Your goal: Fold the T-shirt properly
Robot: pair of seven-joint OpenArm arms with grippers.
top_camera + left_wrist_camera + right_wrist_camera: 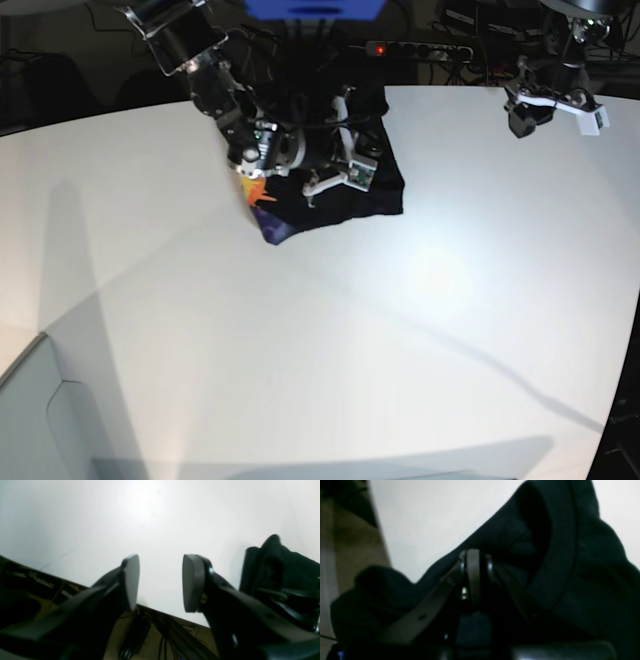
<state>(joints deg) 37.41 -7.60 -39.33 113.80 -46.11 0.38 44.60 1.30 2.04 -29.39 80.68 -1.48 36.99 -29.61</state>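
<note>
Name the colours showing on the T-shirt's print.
Orange-yellow and purple on the black T-shirt, at its lower left corner; the base view shows it best.

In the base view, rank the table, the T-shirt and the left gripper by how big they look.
1. table, fills most of the view.
2. T-shirt, a bunched dark heap at the far edge.
3. left gripper, smallest, though it sits far from the camera, so its look may understate it.

We see a robotics lab: a broad white round-edged worktable, a black power strip with red light, tangled cables behind.
</note>
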